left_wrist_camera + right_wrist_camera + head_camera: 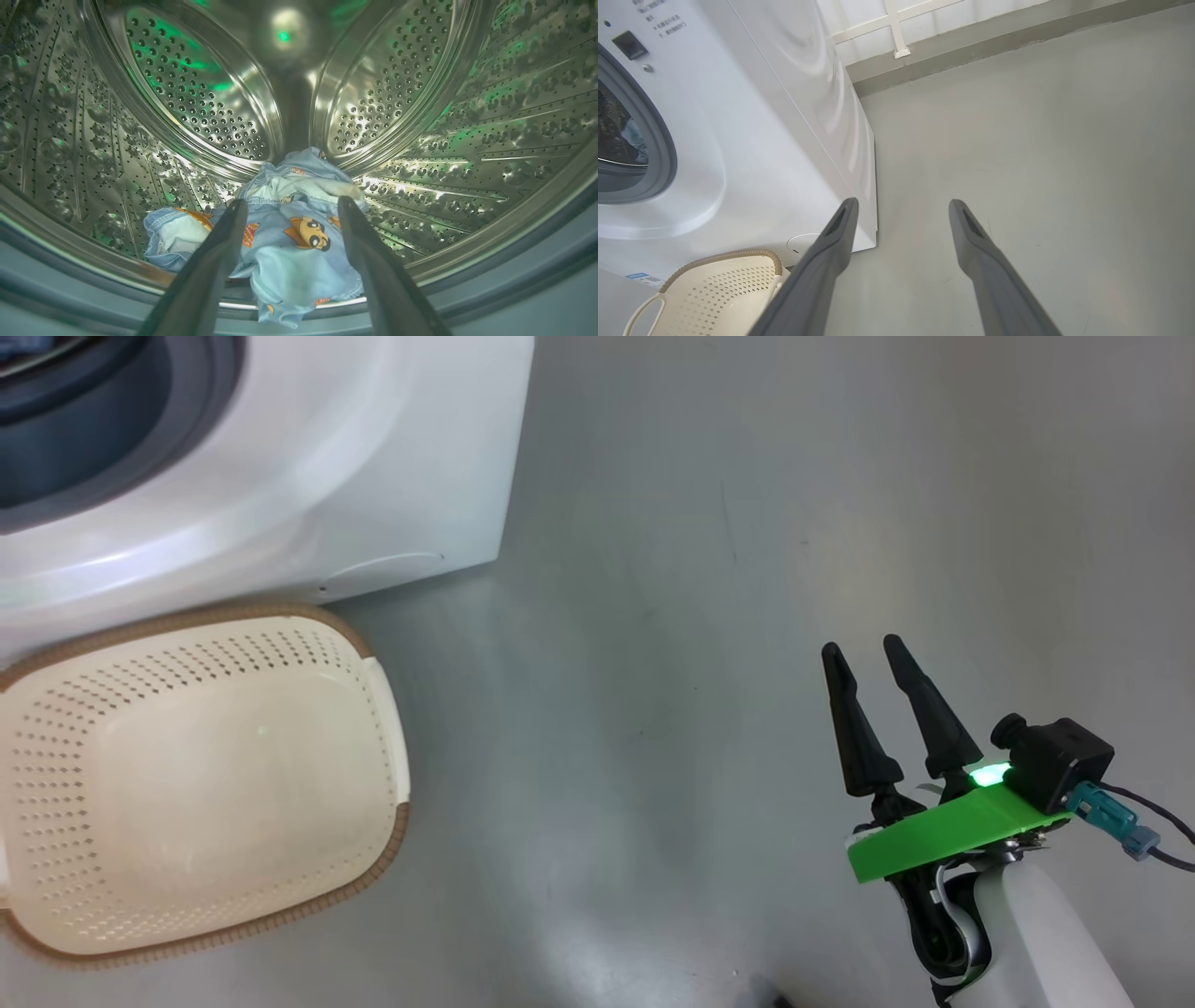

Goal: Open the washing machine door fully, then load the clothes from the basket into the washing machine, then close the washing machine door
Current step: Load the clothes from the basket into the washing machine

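Washing machine [280, 476]: white front-loader, its lower right corner in the head view, standing on grey floor [747, 569]; the grey-blue gasket [201, 401] rings the open mouth. In the right wrist view a pale panelled wall [924, 23] runs behind the machine. Steel drum [490, 116] inside the machine: perforated all round, with green glints on the metal. Basket [205, 784]: cream, brown woven rim, on the floor directly in front of the machine's front panel, rim close to it; whether they touch, cannot tell. The whole smooth bottom is in plain sight. Clothes [289, 233]: light-blue, orange cartoon prints, some paler cloth bunched in; heaped on the bottom of the drum at the machine's mouth, one hem lapping over the drum lip towards the gasket. Left fingers [219, 252]: at the machine's mouth, pointing into the drum, spread wide with the heap lying between and beyond them; nothing pinched. Right fingers [934, 709]: out over bare floor, well apart from the machine's right side and from the basket, spread wide, gripping nothing.
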Robot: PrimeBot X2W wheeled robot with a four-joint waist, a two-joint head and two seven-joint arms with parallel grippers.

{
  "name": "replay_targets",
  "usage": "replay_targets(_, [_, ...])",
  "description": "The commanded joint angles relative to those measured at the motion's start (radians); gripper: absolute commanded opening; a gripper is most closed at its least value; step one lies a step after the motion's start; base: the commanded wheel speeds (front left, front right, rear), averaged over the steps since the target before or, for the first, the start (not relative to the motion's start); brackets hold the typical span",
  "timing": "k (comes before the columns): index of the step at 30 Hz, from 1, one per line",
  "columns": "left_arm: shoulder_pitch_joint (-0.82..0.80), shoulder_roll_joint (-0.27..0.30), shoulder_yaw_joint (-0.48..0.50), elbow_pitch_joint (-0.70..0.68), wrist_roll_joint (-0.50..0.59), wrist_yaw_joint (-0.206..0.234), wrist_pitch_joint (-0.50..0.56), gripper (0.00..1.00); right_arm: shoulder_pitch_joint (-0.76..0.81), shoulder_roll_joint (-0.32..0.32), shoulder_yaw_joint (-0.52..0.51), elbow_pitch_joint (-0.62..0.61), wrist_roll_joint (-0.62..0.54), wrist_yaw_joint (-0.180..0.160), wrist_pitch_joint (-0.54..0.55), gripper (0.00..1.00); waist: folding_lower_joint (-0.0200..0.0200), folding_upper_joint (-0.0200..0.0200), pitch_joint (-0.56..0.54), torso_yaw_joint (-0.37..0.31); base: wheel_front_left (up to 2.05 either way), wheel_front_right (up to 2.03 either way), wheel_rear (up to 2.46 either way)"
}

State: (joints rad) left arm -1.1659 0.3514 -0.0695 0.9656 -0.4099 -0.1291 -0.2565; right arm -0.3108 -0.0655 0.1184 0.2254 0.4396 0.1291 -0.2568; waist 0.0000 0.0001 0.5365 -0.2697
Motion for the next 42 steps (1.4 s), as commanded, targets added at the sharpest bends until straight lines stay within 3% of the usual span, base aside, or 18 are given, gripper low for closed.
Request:
replay_targets(1, [0.025, 0.043, 0.009, -0.037, -0.011, -0.002, -0.005, 1.0, -0.003, 0.0, 0.02, -0.016, -0.012, 0.002, -0.005, 1.0, 0.0, -0.0001, -0.012, 0.006, 0.0, 0.0, 0.0])
replay_targets(13, [0.288, -0.029, 0.042, -0.228, 0.012, -0.002, -0.005, 1.0, 0.019, -0.04, 0.007, -0.009, -0.015, 0.002, -0.005, 1.0, 0.0, -0.0001, -0.099, 0.062, 0.0, 0.0, 0.0])
replay_targets(29, [0.652, -0.156, 0.158, -0.455, 0.103, -0.002, -0.005, 1.0, 0.072, -0.103, 0.007, 0.026, -0.003, 0.002, -0.005, 1.0, 0.0, -0.0001, -0.262, 0.164, 0.0, 0.0, 0.0])
replay_targets(42, [0.897, -0.2, 0.175, -0.599, 0.136, -0.002, -0.005, 1.0, 0.148, -0.161, 0.004, 0.047, 0.018, 0.002, -0.005, 1.0, 0.0, -0.0001, -0.387, 0.222, 0.0, 0.0, 0.0])
